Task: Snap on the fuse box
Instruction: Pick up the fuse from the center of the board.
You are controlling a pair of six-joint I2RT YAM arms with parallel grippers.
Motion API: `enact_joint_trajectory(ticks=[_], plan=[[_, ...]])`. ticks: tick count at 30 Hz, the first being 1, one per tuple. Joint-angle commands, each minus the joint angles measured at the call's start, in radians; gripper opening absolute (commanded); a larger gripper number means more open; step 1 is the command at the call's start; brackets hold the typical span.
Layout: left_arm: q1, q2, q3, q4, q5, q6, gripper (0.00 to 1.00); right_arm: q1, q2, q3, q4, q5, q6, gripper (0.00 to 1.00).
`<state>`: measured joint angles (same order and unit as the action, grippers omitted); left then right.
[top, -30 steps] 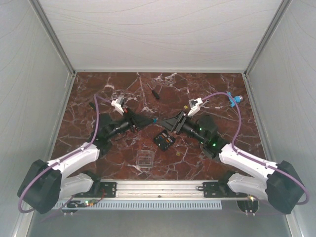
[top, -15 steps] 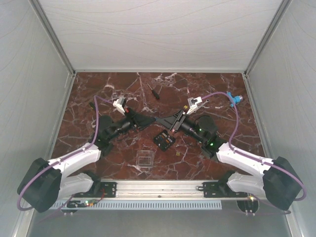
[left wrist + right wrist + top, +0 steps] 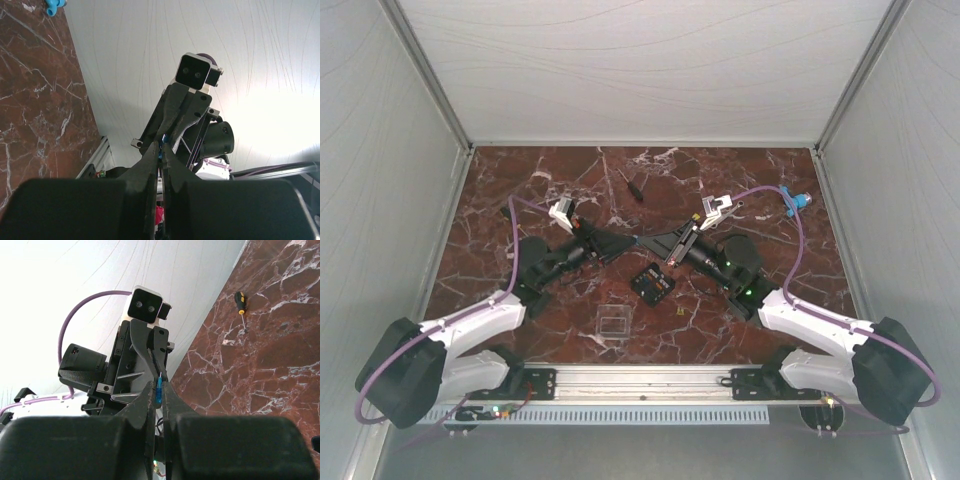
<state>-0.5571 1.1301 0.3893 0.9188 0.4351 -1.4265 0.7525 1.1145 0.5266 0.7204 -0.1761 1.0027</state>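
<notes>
Left jaws and right jaws meet, both pinching a tiny blue piece point(image 3: 159, 389); fuse box point(image 3: 651, 284) at six o'clock looks light, rigid; grip its side walls

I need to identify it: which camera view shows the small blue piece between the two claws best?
The right wrist view: there the small blue piece appears largest and clearest. The left wrist view shows only a thin blue sliver; the top external view, only a tiny speck.

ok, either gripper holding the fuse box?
No, the fuse box lies on the table, apart from the left gripper and right gripper.
</notes>
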Motion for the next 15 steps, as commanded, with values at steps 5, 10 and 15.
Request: enact_joint_trajectory(ticks=[5, 10, 15], plan=[[-0.003, -0.005, -0.036, 0.094, 0.001, -0.009, 0.15, -0.045, -0.036, 0.025, -0.05, -0.055, -0.073, 0.0], [0.036, -0.02, -0.061, -0.033, 0.02, 0.075, 0.3, -0.099, -0.029, 0.13, -0.372, -0.161, -0.207, 0.0], [0.052, -0.005, -0.016, -0.316, 0.037, 0.251, 0.45, -0.107, 0.04, 0.303, -0.738, -0.198, -0.413, 0.0]])
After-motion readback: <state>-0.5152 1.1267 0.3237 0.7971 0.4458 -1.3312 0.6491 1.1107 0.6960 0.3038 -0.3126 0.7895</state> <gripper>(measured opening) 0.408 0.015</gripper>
